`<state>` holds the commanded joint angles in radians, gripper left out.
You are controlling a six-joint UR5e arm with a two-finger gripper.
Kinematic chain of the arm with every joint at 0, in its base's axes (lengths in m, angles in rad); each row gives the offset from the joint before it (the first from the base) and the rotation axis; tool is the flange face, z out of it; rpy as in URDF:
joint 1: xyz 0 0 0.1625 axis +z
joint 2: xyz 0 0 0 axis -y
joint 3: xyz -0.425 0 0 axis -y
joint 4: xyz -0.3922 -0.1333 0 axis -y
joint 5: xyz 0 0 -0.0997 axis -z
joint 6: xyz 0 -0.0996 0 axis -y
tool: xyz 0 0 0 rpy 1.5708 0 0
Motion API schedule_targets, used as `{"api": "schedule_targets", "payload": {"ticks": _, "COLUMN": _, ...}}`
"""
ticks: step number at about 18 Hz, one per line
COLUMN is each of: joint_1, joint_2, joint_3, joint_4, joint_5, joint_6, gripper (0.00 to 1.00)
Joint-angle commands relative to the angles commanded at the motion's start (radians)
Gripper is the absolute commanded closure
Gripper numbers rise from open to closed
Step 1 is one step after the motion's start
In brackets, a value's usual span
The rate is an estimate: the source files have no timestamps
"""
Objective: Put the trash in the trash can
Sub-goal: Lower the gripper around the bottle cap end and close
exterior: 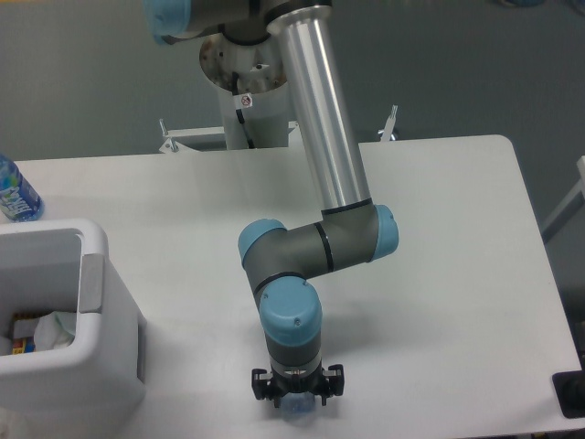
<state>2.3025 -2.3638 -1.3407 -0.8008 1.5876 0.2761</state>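
- One relation matters most here: the gripper [296, 400] points straight down at the near edge of the table [439, 274], and a small clear bluish thing, which I take to be the crinkled plastic bottle [295, 412], sits directly below it, right between the black finger mounts.
- Honestly can't tell whether the fingers are clamped on it or just straddling it. The wrist hides the tips, so open or closed is anyone's guess from this angle.
- Same goes for the bottle's long axis. Only a little translucent blob pokes out under the wrist, so whether it's lying flat or standing is unclear.
- The trash can [101, 302] is well off to the left of the gripper, at the table's left edge. My read is the next move needs a lift, then a long sideways carry to the left over the square mouth.
- The bin looks like thick, smooth white plastic with rounded walls, boxy overall.
- Inside it there's already a crumpled white wad [57, 327], soft and tissue-like, plus something colourful beside it that's too small to name.
- A blue-labelled water bottle [15, 190] stands at the far left, past the bin. Not trash, I'd leave it alone.
- The bottle should be light and slippery, so I'd guess a thin crinkly wall could squash or pop out of a hard pinch.
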Motion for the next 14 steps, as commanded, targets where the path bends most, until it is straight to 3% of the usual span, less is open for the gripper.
{"api": "schedule_targets", "payload": {"ticks": 4, "joint_1": 0.000, "joint_2": -0.002, "joint_3": 0.002, "joint_4": -0.002, "joint_5": 0.011, "joint_6": -0.002, "gripper": 0.34}}
{"api": "schedule_targets", "payload": {"ticks": 14, "joint_1": -0.002, "joint_2": 0.008, "joint_3": 0.006, "joint_4": -0.002, "joint_5": 0.011, "joint_6": 0.002, "gripper": 0.38}}
